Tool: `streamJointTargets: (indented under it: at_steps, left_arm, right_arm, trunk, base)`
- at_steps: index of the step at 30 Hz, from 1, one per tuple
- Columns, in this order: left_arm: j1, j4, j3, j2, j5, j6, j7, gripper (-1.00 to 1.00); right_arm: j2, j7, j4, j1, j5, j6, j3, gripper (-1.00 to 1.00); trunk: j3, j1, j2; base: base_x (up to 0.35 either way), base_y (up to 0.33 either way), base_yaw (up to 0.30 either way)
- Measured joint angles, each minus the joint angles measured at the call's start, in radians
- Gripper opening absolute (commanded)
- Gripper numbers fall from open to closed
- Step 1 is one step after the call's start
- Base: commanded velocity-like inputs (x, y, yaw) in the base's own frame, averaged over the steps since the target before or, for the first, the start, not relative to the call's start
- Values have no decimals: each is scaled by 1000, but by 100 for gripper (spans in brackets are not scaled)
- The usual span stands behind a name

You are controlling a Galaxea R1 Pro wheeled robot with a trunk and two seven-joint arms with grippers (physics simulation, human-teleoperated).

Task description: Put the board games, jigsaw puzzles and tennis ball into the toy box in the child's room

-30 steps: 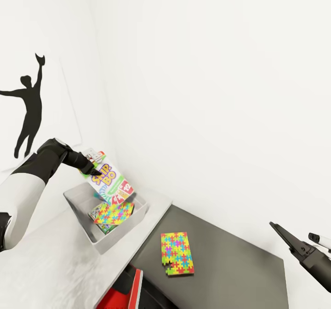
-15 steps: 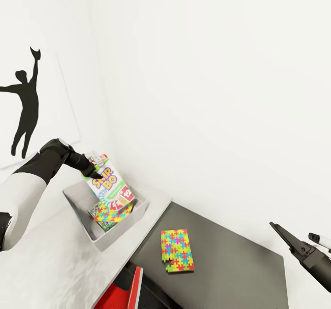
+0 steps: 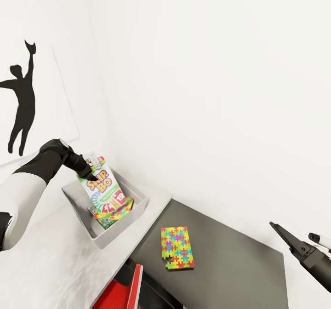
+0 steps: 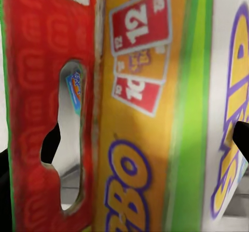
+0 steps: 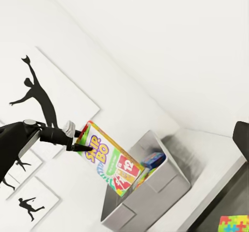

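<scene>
My left gripper is shut on the top edge of the SKIP-BO board game. The game hangs tilted, with its lower end inside the grey toy box on the pale table. In the left wrist view the game sits between the two dark fingers. A jigsaw puzzle lies in the toy box over a green-edged game. A second jigsaw puzzle lies flat on the dark grey end section. My right gripper hovers open at the far right. The right wrist view shows the game over the toy box.
White walls meet in a corner just behind the toy box. Black silhouette pictures hang on the left wall. A red object sits below the table's front edge. The dark end section has bare surface around the second puzzle.
My left gripper has lowered the SKIP-BO game further into the toy box and turned it more upright. The head view has shifted slightly. The right arm is unchanged.
</scene>
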Motion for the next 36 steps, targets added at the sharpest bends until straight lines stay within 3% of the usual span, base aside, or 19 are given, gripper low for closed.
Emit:
streamJointTargets:
  at_steps: [36]
  left_arm:
    - [0, 2, -3, -1, -5, -1, 0, -100]
  right_arm:
    - [0, 1, 0, 0, 0, 0, -1, 100]
  trunk:
    - [-59, 0, 0]
  base:
    - [0, 0, 0]
